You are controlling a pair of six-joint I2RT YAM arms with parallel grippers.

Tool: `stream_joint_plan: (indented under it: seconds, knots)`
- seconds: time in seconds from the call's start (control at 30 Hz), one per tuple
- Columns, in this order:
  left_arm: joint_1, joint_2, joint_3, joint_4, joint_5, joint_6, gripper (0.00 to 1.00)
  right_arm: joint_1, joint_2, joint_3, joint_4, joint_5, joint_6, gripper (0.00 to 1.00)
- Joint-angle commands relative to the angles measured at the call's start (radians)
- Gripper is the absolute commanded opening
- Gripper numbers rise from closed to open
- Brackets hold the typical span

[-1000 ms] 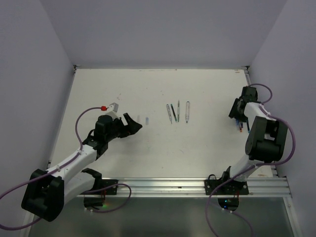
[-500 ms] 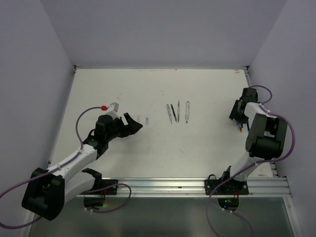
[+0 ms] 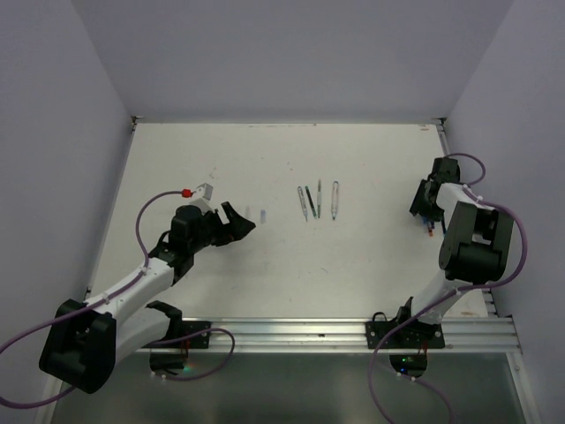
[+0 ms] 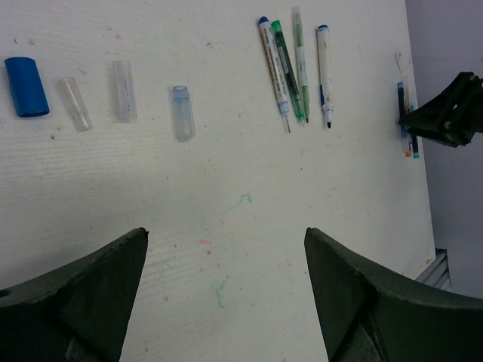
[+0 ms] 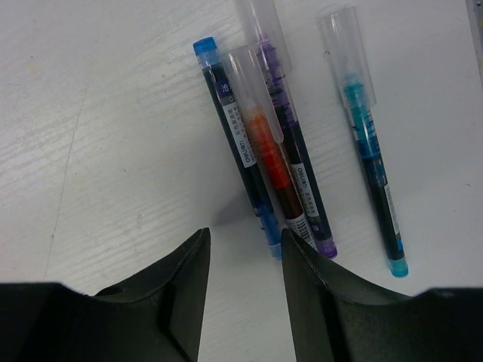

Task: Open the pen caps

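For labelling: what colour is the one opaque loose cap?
The opaque cap is solid blue; the left wrist view shows it best.

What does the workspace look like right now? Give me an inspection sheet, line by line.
Surface: white table, faint green and red ink marks.
Job's things: four uncapped pens side by side mid-table; one blue cap and three clear caps loose in a row to their left; four more pens under the right tool, at least three capped.
Clutter: nothing seen.
Tools: left tool open, empty, above bare table; right tool open, holding nothing.
Cables: purple cables loop off both arms, clear of the pens.
Surroundings: pale walls on three sides; metal rail at the near edge.
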Motion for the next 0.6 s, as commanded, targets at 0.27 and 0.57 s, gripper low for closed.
stream_joint_plan:
  seconds: [0.27,0.57]
  knots:
    - [-0.003,0.001,0.008,0.046,0.019,0.027,0.87,-0.007,0.035,0.010,0.026,-0.025,-0.025,0.42]
    - [-0.003,-0.005,0.001,0.051,0.021,0.024,0.87,0.001,0.051,0.013,0.005,-0.023,-0.040,0.29]
